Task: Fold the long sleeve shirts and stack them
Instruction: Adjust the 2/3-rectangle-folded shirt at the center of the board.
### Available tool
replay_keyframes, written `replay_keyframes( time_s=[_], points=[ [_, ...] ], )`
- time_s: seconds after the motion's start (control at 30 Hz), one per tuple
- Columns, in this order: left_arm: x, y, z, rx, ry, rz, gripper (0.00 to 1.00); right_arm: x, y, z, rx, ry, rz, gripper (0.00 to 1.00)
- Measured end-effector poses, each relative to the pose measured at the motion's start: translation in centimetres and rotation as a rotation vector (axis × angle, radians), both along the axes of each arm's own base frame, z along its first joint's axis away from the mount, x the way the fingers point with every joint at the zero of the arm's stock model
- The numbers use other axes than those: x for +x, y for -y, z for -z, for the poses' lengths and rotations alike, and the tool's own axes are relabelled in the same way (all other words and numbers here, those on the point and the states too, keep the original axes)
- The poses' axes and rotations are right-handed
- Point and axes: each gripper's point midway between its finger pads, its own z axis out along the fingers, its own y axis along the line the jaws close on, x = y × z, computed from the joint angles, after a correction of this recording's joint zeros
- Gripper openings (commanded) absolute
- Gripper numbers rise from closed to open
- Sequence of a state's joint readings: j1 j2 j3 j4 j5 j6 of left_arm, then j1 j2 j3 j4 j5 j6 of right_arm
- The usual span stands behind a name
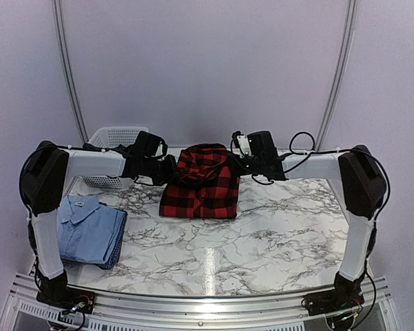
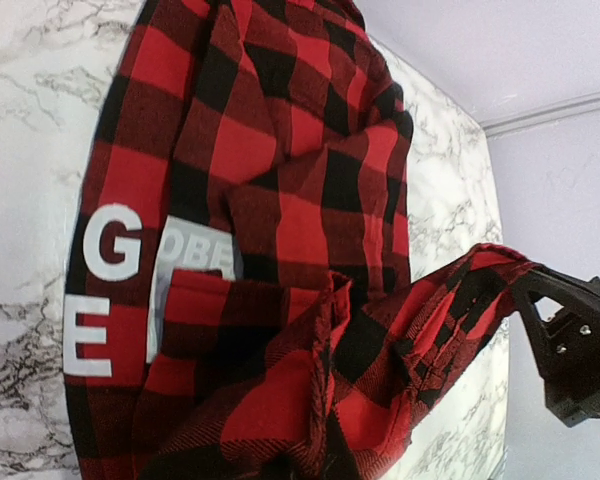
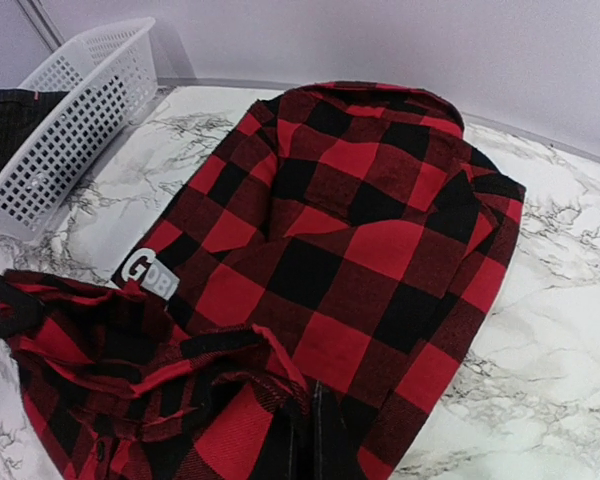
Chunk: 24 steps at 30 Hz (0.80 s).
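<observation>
Marble-patterned table [image 1: 262,241], white with grey veins. Red-and-black check flannel shirt [image 1: 201,186], far centre of the table, one fold of cloth raised. Light blue shirt [image 1: 90,231], folded, near left corner. White mesh basket [image 1: 114,134], far left. Left gripper [image 1: 171,169] and right gripper [image 1: 236,162], each clenched on the flannel shirt's raised fold, one either side.

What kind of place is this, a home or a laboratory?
Probably a laboratory test booth: two black-and-white robot arms bolted to a silver aluminium rail, a white marble-pattern tabletop, and plain pale walls around.
</observation>
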State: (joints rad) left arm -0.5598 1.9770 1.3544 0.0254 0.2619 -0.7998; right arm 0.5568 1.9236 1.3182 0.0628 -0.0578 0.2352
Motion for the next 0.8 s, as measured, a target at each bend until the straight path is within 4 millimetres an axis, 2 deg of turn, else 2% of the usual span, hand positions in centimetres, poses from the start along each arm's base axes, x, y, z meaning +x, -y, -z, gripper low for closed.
replay_keyframes(
  time_s=[0.07, 0.1, 0.13, 0.27, 0.37, 0.43, 0.5, 0.6, 0.7, 0.8],
  points=[
    [1.2, -0.2, -0.6, -0.008, 0.017, -0.016, 0.08, 1.4, 0.3, 0.7, -0.015, -0.001, 0.014, 0.00],
    [1.9, -0.2, -0.5, -0.010, 0.021, -0.023, 0.17, 2.0, 0.5, 1.2, -0.025, -0.004, 0.022, 0.02],
    [2.4, -0.2, -0.3, -0.007, 0.023, -0.025, 0.27, 2.6, 0.7, 1.6, -0.032, -0.008, 0.029, 0.09],
    [4.1, -0.2, 2.3, 0.009, -0.002, -0.026, 0.48, 4.3, 0.9, 2.9, -0.049, -0.030, 0.049, 0.42],
    [4.5, -0.1, 4.4, 0.023, -0.027, -0.007, 0.63, 4.2, 1.2, 3.4, -0.058, -0.054, 0.056, 0.53],
    [4.4, -0.3, 5.0, 0.031, -0.038, -0.001, 0.71, 3.9, 1.4, 3.4, -0.056, -0.064, 0.059, 0.55],
    [4.5, -0.3, 4.7, 0.035, -0.025, 0.007, 0.81, 3.2, 1.7, 3.1, -0.052, -0.077, 0.062, 0.55],
    [4.7, -0.5, 3.9, 0.039, 0.000, 0.011, 0.91, 0.8, 2.5, 2.0, -0.026, -0.096, 0.057, 0.55],
    [4.9, -0.9, 2.4, 0.043, 0.035, 0.002, 0.95, -1.8, 3.1, 0.3, 0.017, -0.098, 0.048, 0.53],
    [4.9, -1.7, 0.3, 0.046, 0.076, -0.018, 0.95, -4.5, 3.3, -0.4, 0.069, -0.099, 0.024, 0.40]
  ],
)
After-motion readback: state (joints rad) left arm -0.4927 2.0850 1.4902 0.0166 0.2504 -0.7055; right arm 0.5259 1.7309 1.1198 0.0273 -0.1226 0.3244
